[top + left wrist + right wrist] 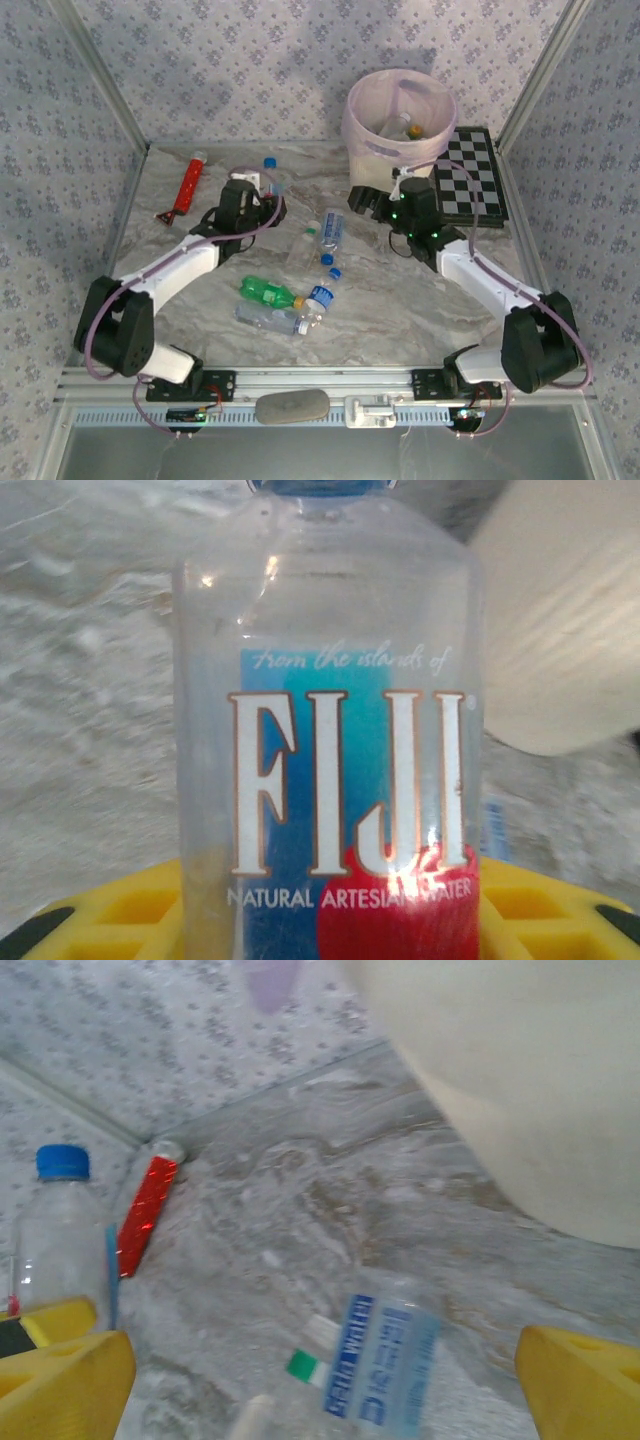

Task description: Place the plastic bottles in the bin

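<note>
My left gripper [268, 200] is shut on a clear Fiji bottle [330, 730] with a blue cap, which is held upright in the air above the back left of the table [400, 300]; yellow fingers [130, 910] press its sides. My right gripper [372, 203] hangs open beside the bin [400, 120], above a lying bottle with a blue label [385, 1365]. The bin, lined with a pinkish bag, holds bottles. More bottles lie mid-table: a blue-labelled one [331, 230], a green one [268, 291], a clear one [320, 297] and another clear one [268, 318].
A long red tube [188, 185] lies at the back left. A black-and-white checkerboard [468, 175] lies flat to the right of the bin. Patterned walls close the table at the back and sides. The bin's cream wall [530, 1070] stands close to the right wrist.
</note>
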